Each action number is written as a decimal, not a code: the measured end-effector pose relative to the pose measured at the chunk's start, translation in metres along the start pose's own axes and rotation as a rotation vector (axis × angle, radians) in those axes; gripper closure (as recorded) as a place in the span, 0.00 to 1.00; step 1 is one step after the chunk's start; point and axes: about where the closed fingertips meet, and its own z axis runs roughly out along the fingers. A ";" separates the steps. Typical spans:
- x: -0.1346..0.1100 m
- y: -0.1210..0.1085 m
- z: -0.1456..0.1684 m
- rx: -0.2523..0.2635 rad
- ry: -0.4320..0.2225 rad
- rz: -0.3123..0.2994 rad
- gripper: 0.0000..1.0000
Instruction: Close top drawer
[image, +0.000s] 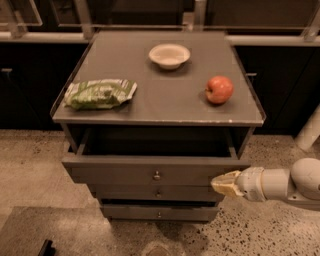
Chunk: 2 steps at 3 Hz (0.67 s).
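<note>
The top drawer (125, 172) of the grey-brown cabinet is pulled out, its inside dark, and its flat front panel carries a small round knob (157, 175) at centre. My gripper (225, 183) comes in from the right on a white arm (280, 184). Its tan tip is against the right end of the drawer's front panel. Two narrower drawers (159, 193) sit below the top one.
On the cabinet top (160, 100) lie a green snack bag (99, 93) at left, a white bowl (169, 55) at the back and a red apple (219, 89) at right. Dark cabinets and a rail run behind. A speckled floor (30, 170) surrounds the cabinet.
</note>
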 end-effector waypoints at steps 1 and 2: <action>-0.037 -0.017 0.004 -0.019 -0.121 -0.031 1.00; -0.046 -0.018 0.003 -0.021 -0.149 -0.042 1.00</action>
